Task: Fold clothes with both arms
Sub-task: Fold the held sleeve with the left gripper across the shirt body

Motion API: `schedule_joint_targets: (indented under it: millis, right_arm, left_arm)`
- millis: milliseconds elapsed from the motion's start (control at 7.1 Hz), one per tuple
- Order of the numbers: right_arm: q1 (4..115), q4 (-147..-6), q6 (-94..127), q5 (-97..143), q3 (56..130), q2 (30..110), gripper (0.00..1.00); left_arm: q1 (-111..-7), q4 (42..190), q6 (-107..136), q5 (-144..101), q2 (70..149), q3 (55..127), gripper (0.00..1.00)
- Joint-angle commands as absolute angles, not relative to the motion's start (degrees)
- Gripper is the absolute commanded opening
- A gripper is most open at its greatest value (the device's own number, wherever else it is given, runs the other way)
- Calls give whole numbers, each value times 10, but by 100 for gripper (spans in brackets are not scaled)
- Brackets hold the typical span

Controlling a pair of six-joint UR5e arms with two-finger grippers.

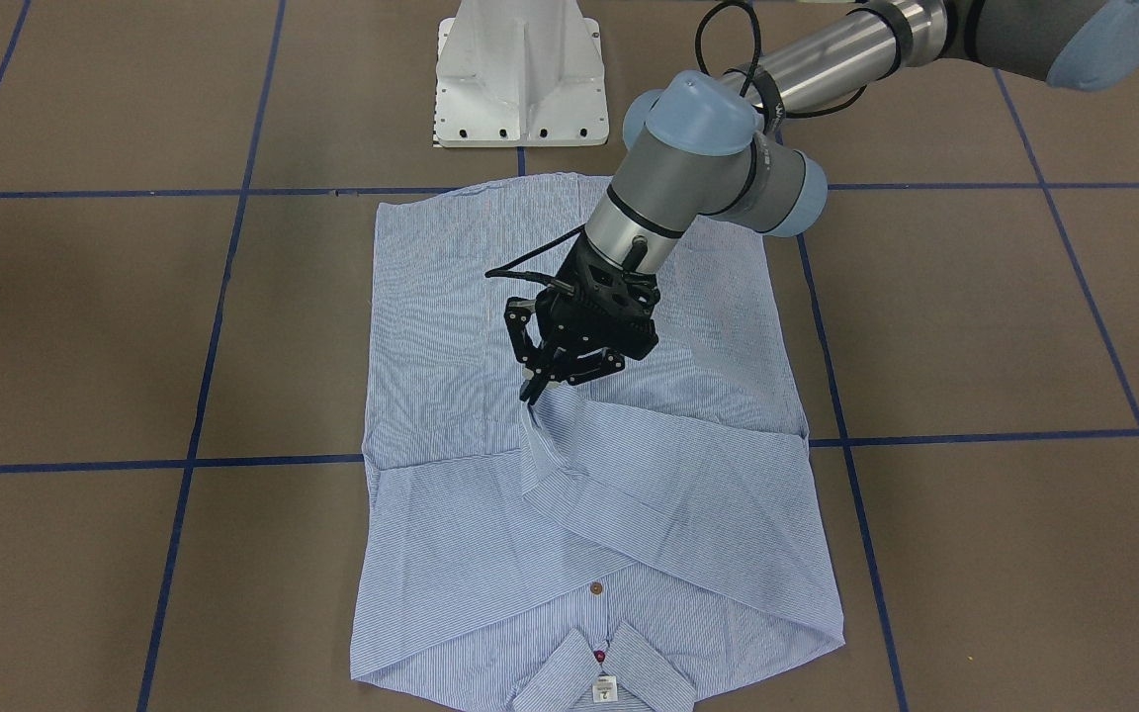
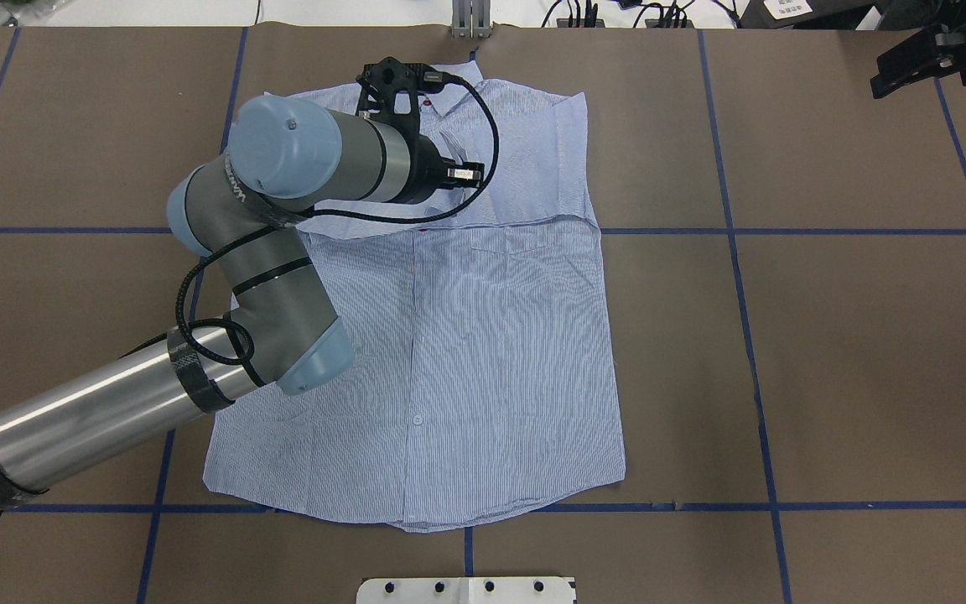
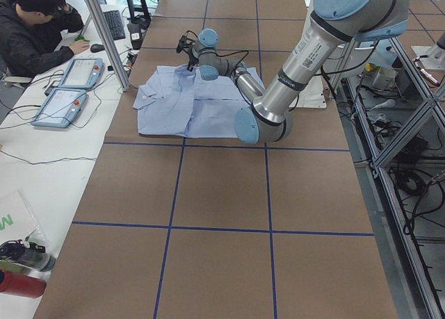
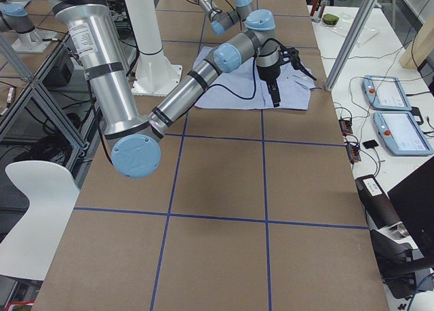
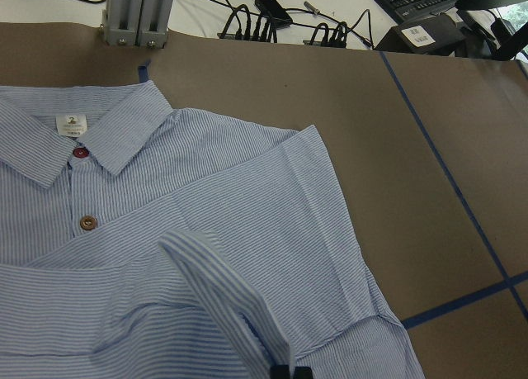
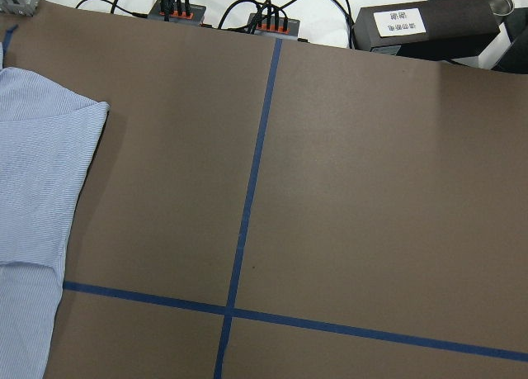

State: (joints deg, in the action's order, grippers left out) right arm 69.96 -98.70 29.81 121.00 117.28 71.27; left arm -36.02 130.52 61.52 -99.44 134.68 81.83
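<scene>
The clothes are one blue-and-white striped shirt (image 1: 490, 534) lying flat, front up, on the brown table, with its collar (image 1: 604, 677) on the side away from my base. Both sleeves are folded across the chest. My left gripper (image 1: 533, 394) hangs over the middle of the shirt, shut on one sleeve's cuff (image 5: 206, 263), which rises off the fabric in a ridge. Its closed fingertips (image 5: 285, 371) show at the bottom edge of the left wrist view. My right gripper (image 2: 927, 59) hovers off to the side, away from the shirt (image 2: 491, 352), fingers apart and holding nothing.
The white pedestal base (image 1: 518, 74) stands just behind the shirt's hem. An aluminium post (image 5: 136, 11) and cabled power strips (image 6: 177, 11) line the far table edge. A person (image 3: 35, 34) sits at a side bench with two teach pendants (image 3: 69, 90). Blue tape lines grid the table.
</scene>
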Motion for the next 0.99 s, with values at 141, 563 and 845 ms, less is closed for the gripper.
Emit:
schedule_joint_targets:
  millis: [141, 563, 845]
  right_arm:
    - [700, -987, 299, 1210, 1173, 713, 100]
    - [699, -987, 312, 1210, 1175, 710, 100]
    - [652, -986, 427, 1204, 1200, 697, 100]
  left_arm:
    - [-305, 1304, 616, -919, 1349, 814, 90]
    - [-283, 1291, 650, -902, 1363, 823, 100]
    - [-287, 1128, 577, -929, 1322, 961, 100]
